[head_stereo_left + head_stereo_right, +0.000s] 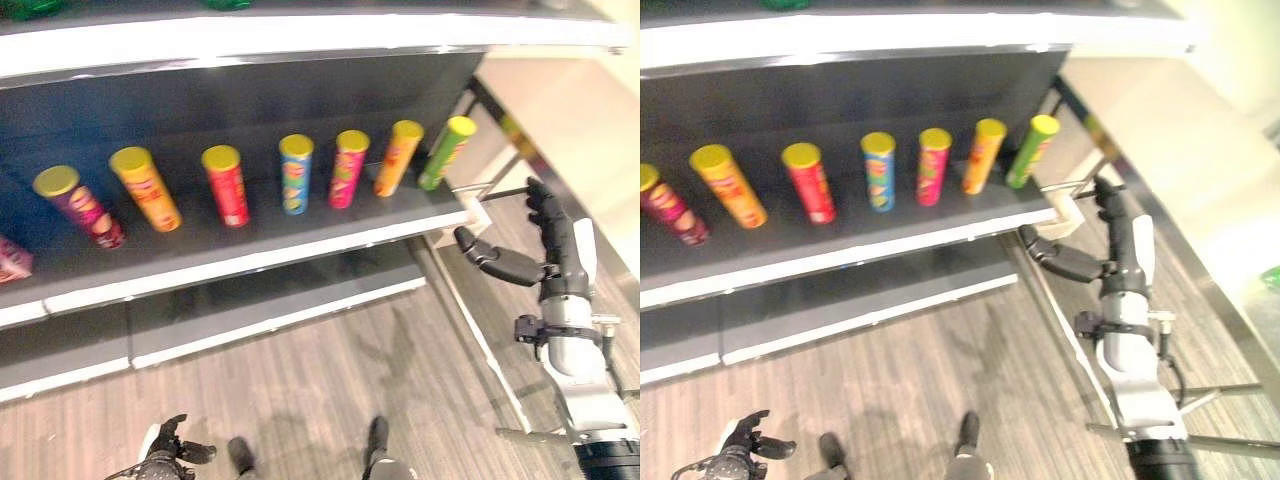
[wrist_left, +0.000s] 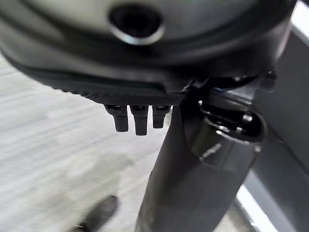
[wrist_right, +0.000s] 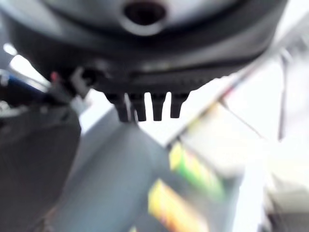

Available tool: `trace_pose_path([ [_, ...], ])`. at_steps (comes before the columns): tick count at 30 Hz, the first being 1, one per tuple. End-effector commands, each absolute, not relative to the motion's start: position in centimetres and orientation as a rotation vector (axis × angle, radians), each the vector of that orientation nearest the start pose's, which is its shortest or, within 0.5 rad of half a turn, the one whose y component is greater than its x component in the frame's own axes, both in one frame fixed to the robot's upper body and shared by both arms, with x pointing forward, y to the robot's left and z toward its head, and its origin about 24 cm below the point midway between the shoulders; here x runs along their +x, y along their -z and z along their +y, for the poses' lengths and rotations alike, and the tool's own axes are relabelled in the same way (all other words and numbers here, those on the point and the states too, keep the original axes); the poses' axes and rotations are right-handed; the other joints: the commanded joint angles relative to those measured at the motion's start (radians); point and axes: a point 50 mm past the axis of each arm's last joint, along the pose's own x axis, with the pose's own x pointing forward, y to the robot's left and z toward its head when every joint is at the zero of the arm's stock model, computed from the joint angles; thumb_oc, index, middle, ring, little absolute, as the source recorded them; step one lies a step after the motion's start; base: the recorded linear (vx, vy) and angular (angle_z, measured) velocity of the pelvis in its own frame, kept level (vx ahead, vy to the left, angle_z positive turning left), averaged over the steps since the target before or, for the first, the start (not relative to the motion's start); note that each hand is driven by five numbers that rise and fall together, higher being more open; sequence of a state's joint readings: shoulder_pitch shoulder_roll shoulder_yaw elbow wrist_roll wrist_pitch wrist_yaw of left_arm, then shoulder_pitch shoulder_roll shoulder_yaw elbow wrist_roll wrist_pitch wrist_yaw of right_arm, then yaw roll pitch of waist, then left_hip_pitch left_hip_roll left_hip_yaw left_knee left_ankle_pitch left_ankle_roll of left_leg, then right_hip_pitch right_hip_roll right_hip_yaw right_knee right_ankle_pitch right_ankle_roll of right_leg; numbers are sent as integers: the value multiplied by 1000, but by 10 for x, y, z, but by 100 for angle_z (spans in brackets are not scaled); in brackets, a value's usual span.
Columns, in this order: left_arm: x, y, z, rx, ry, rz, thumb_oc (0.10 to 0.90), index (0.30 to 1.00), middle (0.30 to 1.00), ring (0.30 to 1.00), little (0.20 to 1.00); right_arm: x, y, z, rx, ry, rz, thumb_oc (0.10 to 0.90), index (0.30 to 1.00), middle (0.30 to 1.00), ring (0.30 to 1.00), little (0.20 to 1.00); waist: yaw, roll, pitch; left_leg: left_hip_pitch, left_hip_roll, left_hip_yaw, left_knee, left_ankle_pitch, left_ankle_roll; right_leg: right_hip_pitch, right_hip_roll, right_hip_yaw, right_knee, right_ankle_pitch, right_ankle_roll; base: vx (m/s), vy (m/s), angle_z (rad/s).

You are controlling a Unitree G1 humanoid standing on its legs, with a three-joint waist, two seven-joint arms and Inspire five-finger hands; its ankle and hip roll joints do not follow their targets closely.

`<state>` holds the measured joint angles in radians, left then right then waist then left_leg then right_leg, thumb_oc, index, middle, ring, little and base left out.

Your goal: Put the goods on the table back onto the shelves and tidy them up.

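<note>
Right robot hand [image 1: 545, 245] hangs empty, fingers straight and thumb out, just right of the shelf [image 1: 250, 240]. Seven crisp tubes [image 1: 296, 174] stand there in a row. Left robot hand [image 1: 165, 455] hangs low, loosely spread.

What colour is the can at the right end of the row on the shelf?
The can is green with a yellow-green lid, clearest in the left eye view.
</note>
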<state>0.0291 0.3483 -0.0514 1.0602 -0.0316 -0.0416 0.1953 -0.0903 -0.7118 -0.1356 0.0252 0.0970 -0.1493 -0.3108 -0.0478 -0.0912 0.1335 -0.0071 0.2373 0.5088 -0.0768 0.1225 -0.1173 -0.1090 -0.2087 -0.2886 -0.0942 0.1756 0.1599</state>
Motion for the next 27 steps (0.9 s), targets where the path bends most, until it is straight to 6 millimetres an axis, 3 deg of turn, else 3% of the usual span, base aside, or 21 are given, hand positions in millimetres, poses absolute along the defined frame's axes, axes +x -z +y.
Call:
trace_pose_path([
  [1, 115, 130, 294, 446, -329, 1021, 800, 900, 900, 900, 900, 246, -231, -321, -581, 559, -690, 800, 900, 900, 900, 900, 10, -25, -24, -26, -22, -66, 35, -112, -11, -9, -23, 26, 20, -57, 88, 17, -321, -104],
  [5, 112, 134, 290, 436, -307, 1043, 800, 900, 900, 900, 900, 227, -256, -343, -683, 636, -729, 800, 900, 900, 900, 900, -21, -13, -38, 13, 61, -52, 17, -64, -58, 11, 61, 56, 39, -131, 52, 42, -346, -42],
  [6, 113, 134, 287, 438, -287, 1038, 800, 900, 900, 900, 900, 218, -267, -352, -721, 678, -752, 800, 900, 900, 900, 900, -41, -5, -38, 18, 100, -57, 23, -37, -71, 24, 102, 68, 52, -166, 29, 116, -363, -10],
  [9, 117, 136, 279, 432, -257, 1031, 800, 900, 900, 900, 900, 211, -278, -360, -760, 721, -762, 800, 900, 900, 900, 900, -63, 8, -40, 41, 140, -68, 59, -38, -84, 64, 150, 91, 49, -212, 7, 55, -286, -16],
  [10, 120, 136, 274, 426, -241, 1021, 800, 900, 900, 900, 900, 214, -284, -361, -755, 718, -774, 800, 900, 900, 900, 900, -50, 0, -21, 15, 120, -118, 135, -33, -59, 61, 162, 104, 58, -204, -15, 14, -470, -55],
  [11, 118, 139, 263, 396, -222, 1015, 800, 900, 900, 900, 900, 228, -290, -355, -766, 667, -763, 800, 900, 900, 900, 900, 11, -27, -5, -38, -54, -368, 191, -170, 6, 91, 185, 173, 54, -206, -29, -11, -387, -126],
  [12, 119, 139, 263, 395, -224, 1014, 800, 900, 900, 900, 900, 229, -290, -355, -766, 666, -765, 800, 900, 900, 900, 900, 9, -28, -4, -41, -57, -369, 193, -168, 8, 90, 182, 173, 54, -204, -29, 178, -302, -173],
  [13, 118, 141, 259, 379, -214, 1014, 800, 900, 900, 900, 900, 233, -290, -353, -767, 645, -754, 800, 900, 900, 900, 900, 25, -22, -4, -51, -124, -438, 178, -183, 23, 103, 199, 212, 50, -201, -35, 143, -75, -161],
  [17, 108, 146, 255, 383, -189, 1058, 800, 900, 900, 900, 900, 242, -291, -355, -780, 643, -731, 800, 900, 900, 900, 900, 66, -8, 11, -196, -280, -535, 125, -123, 48, 133, 245, 287, 41, -200, -38, 150, -86, -67],
  [19, 97, 150, 257, 378, -192, 1104, 800, 900, 900, 900, 900, 245, -290, -357, -779, 650, -713, 800, 900, 900, 900, 900, 73, 15, 6, -207, -304, -529, 89, -88, 58, 156, 282, 330, 48, -213, -49, 193, -6, -161],
  [20, 92, 151, 257, 380, -189, 1120, 800, 900, 900, 900, 900, 246, -291, -356, -801, 651, -710, 800, 900, 900, 900, 900, 72, 33, -7, -148, -302, -535, 46, -60, 69, 161, 303, 344, 60, -223, -58, 170, 70, -59],
  [23, 88, 152, 258, 383, -192, 1134, 800, 900, 900, 900, 900, 249, -290, -357, -796, 661, -706, 800, 900, 900, 900, 900, 62, 35, -29, -93, -292, -527, 4, -45, 64, 168, 302, 355, 62, -242, -58, 162, 86, -31],
  [27, 88, 153, 255, 364, -199, 1127, 800, 900, 900, 900, 900, 258, -291, -354, -846, 669, -680, 800, 900, 900, 900, 900, 70, 36, -51, -51, -284, -476, 2, -75, 86, 176, 271, 405, 114, -273, -44, 170, 138, -54],
])
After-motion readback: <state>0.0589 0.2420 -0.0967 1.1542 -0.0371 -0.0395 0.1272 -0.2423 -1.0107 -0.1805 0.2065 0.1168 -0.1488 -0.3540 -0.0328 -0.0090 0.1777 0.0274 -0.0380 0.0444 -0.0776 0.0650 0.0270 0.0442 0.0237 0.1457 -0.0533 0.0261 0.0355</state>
